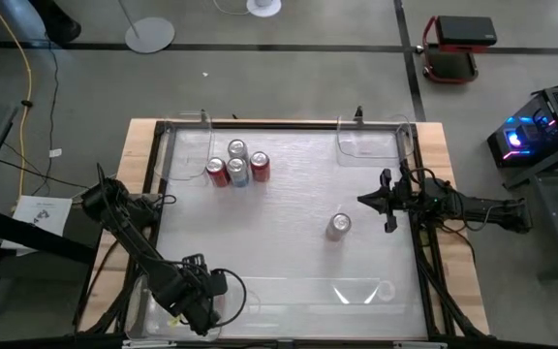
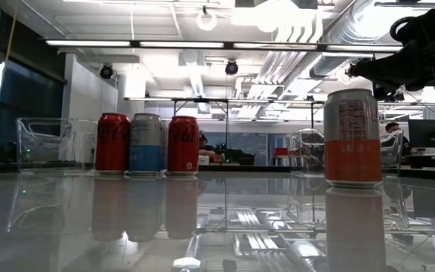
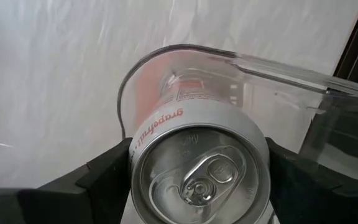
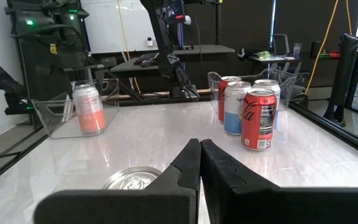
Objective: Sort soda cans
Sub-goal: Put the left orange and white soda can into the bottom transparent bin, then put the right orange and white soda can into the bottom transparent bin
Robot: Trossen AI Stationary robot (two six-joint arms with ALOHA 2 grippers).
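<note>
My left gripper (image 1: 197, 305) is at the table's near left corner, opening around a silver can with orange grapefruit lettering (image 3: 197, 155). The right wrist view shows that can (image 4: 89, 109) upright inside a clear bin (image 4: 55, 118). My right gripper (image 1: 381, 201) hovers shut near the right edge, touching nothing. A silver and orange can (image 1: 337, 226) stands on its base just to its near left; it also shows in the low view (image 2: 352, 136). Several red and silver-blue cans (image 1: 236, 165) stand together at the far left. My left gripper is releasing the grapefruit can from between its two fingers (image 3: 98, 177), one on each side of the can's upper wall (image 3: 134, 158), just below the rim. The fingers come from above, pointing down. The can is upright in the bin; whether its base rests on the bin floor I cannot tell.
Clear bins sit at the far left (image 1: 187, 136), the far right (image 1: 376, 141) and along the near edge (image 1: 356, 291). A dark frame borders the white table top (image 1: 289, 262). Bare table lies between the can cluster and the lone can.
</note>
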